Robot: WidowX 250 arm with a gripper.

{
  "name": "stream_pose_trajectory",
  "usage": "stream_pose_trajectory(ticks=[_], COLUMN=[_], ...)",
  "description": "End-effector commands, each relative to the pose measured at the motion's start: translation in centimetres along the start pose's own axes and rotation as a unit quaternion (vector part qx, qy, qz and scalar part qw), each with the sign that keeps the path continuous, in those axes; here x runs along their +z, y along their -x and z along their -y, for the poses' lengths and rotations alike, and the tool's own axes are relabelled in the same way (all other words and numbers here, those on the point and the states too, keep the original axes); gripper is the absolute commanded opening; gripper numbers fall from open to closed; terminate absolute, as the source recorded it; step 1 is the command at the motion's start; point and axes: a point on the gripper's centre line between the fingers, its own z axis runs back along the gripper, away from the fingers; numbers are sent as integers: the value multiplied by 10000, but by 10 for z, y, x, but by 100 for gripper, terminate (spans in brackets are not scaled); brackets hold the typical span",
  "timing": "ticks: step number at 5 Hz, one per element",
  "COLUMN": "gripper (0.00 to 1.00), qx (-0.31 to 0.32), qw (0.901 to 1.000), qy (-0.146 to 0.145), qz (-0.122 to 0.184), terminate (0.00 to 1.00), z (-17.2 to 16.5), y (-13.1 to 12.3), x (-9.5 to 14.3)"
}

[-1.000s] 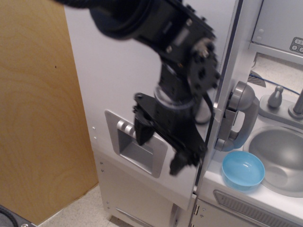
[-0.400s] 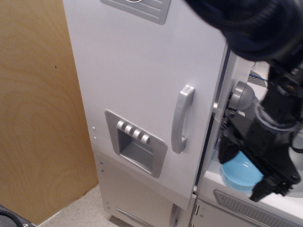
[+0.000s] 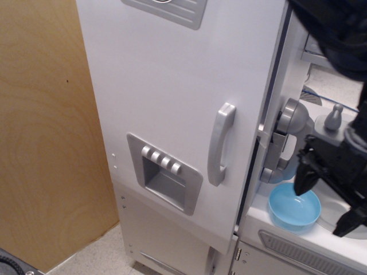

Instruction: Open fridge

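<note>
The fridge (image 3: 172, 97) is a tall white-grey toy unit filling the middle of the view. Its large door carries a vertical silver handle (image 3: 220, 143) and a recessed silver dispenser panel (image 3: 164, 172) with four buttons. A thin dark gap runs down the door's right edge. My black gripper (image 3: 328, 201) hangs at the far right, well away from the handle, over the sink area. Its two fingers are spread apart and empty. The arm above it is partly cut off by the frame edge.
A grey toy telephone (image 3: 285, 140) hangs just right of the fridge door. A light blue bowl (image 3: 294, 207) sits on the counter below my gripper, beside a sink with a faucet (image 3: 334, 117). A wooden panel (image 3: 46, 132) stands at left. A lower door (image 3: 166, 243) sits below.
My gripper has swung from in front of the fridge door to the far right, past the telephone, uncovering the handle and dispenser. The door looks unchanged.
</note>
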Motion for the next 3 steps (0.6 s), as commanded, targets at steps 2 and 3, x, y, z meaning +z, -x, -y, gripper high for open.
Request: stream_pose_trajectory(ticks=[2,3], gripper=[100,100], qx=[780,959], qw=[9906,9902], qy=[-782,-802], qz=[801,616], terminate=[0,0], z=[-66,-81], y=[-12,0], x=[19,18])
